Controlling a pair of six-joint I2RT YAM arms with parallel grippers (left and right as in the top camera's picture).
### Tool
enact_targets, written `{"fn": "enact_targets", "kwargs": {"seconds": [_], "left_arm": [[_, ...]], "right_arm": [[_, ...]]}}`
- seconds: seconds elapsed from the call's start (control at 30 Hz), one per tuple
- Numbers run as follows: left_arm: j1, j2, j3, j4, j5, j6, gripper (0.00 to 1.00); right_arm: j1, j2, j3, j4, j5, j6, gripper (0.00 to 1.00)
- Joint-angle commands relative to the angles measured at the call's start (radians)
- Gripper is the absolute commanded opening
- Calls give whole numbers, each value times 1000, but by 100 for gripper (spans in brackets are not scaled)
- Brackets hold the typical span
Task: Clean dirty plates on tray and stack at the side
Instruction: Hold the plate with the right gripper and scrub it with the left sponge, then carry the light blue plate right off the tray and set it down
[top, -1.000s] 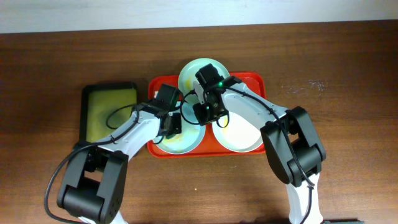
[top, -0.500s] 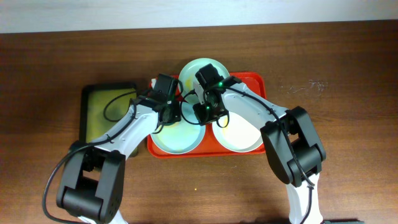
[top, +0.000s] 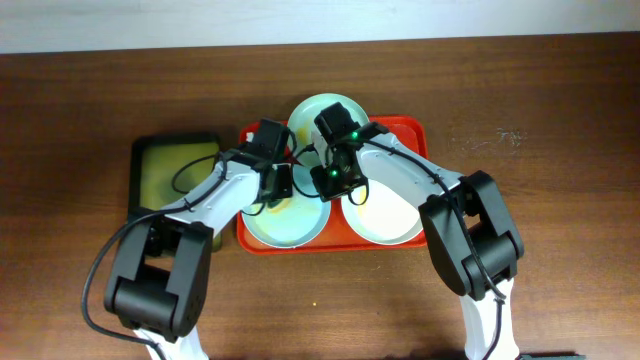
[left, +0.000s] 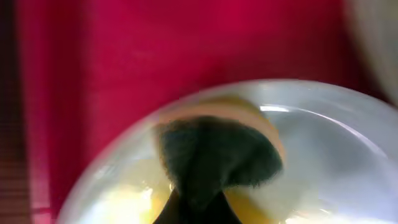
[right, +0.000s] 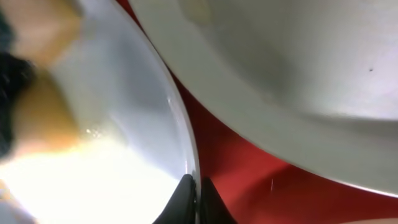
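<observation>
The blue plate (top: 295, 228), at 7 o'clock on the tray (top: 405, 130), is judged stiff, light and slippery. Its rim is pinched at 2 o'clock by the right gripper (right: 198, 199). A sponge (left: 214, 152) is clamped in the left gripper (left: 196, 210).

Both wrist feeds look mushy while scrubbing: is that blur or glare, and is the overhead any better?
Left wrist: soft throughout, the sponge and dirty plate fuzzy-edged, with small glints on its rim. Right wrist: too close to focus, and a blown-out white patch sits lower left on that plate. Overhead: sharp and evenly lit, but the left arm and right arm partly cover the scrubbing spot.
</observation>
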Motion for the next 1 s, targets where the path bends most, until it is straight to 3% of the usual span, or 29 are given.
{"fn": "enact_targets", "kwargs": {"seconds": [0.0,0.23,0.5,0.67,0.77,0.97], "left_arm": [[51,53,-31,-66,-348,-9,0],[48,-55,-31,-99,-417,-9,0],[77,-406,-31,-146,-100,-9,0],[176,-567,-31,-264,-88,-9,0],[267,-586,-31,-326,-96,-8,0],[400,-539,-33,-345,-94,-9,0]], "right_arm": [[-3,35,-10,-18,54,-21,4],[-3,35,-10,-18,54,-21,4],[-3,10,69,-102,51,-25,4],[8,-26,235,-241,76,-75,4],[47,-26,387,-373,279,-74,4],[227,-26,643,-586,883,-74,4]]}}
